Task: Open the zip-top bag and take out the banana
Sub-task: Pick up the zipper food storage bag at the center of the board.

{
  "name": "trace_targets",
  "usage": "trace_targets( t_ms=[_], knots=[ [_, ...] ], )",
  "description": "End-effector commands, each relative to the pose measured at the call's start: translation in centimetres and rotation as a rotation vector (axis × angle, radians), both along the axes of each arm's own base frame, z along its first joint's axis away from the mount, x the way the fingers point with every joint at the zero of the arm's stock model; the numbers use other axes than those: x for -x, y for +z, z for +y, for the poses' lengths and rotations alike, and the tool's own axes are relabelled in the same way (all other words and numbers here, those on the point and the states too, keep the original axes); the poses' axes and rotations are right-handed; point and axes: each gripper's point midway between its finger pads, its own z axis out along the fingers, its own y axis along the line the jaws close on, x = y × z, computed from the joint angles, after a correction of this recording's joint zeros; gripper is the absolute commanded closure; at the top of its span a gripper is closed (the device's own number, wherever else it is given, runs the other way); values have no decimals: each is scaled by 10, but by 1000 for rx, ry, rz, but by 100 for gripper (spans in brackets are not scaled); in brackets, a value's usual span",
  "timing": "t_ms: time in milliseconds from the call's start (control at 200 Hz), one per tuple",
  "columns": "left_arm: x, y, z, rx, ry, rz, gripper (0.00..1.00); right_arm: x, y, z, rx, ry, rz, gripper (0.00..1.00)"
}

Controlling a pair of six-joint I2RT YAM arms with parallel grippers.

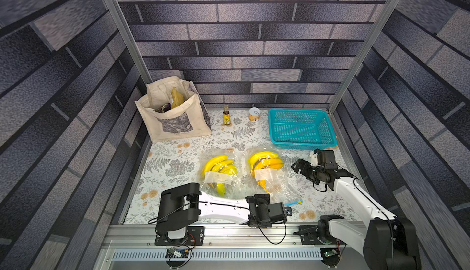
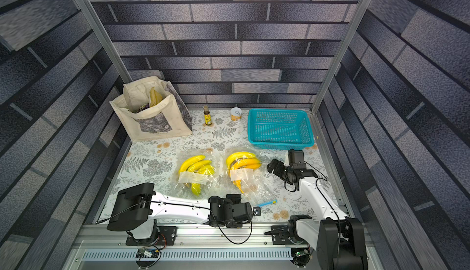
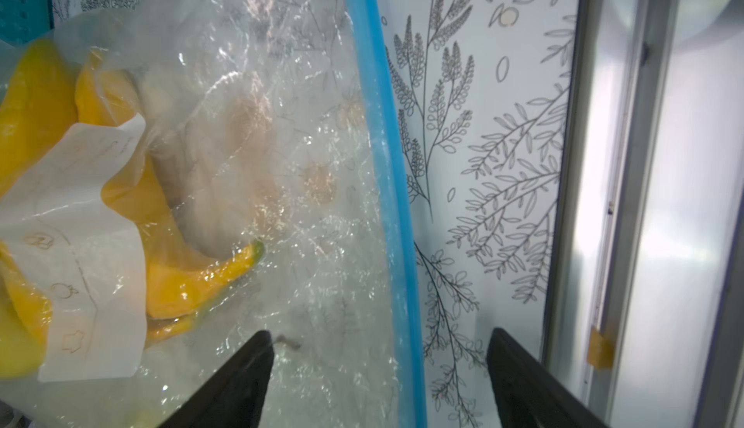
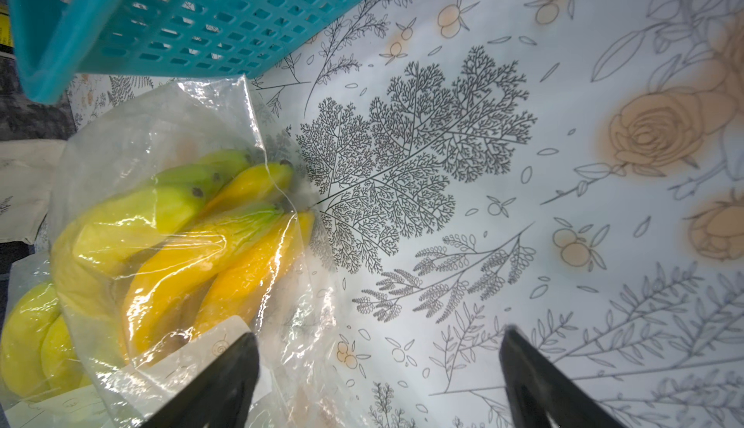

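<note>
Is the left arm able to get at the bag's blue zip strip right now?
Probably yes: the left tool is open, the blue zip strip lies between its fingers in the wrist view, and nothing covers it.

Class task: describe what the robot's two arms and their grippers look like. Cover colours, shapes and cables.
The left arm and right arm each have smooth white link shells joined by boxy black joint housings. Thin black cables run along the shells and loop loose near the grippers. The left gripper and right gripper are black. In the wrist views their jaws are dark, tapering wedges.
</note>
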Motion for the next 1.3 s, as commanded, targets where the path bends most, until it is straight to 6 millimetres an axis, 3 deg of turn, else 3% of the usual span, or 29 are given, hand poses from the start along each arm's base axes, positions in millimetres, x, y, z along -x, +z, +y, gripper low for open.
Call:
trace_targets(
  t_ms=[0,220,336,421,501,566,761,942,1172,1292],
  knots=[
    [-5,1,-2,-4,30,-20,19,-9,10,-3,11,-19,-33,5],
    [-20,-3,-1,-13,82,-53,35,-7,12,-6,24,-21,-37,4],
    [-27,-9,1,-17,113,-34,52,-5,12,-6,24,-20,-35,4],
    [-32,-10,2,9,149,18,72,-5,13,-7,28,-22,-36,3],
    [-37,-5,3,37,182,72,89,-4,14,-7,31,-21,-39,3],
    [-44,3,2,73,204,99,95,-3,15,-7,29,-18,-44,3],
    [-73,36,5,178,281,102,100,1,21,-3,12,-2,-60,3],
    [-95,62,13,249,323,71,100,13,19,16,-104,42,-46,8],
    [-103,64,34,254,351,43,100,53,-4,53,-354,118,127,18],
    [-106,62,38,255,357,36,100,73,-4,58,-400,131,172,19]
  ],
)
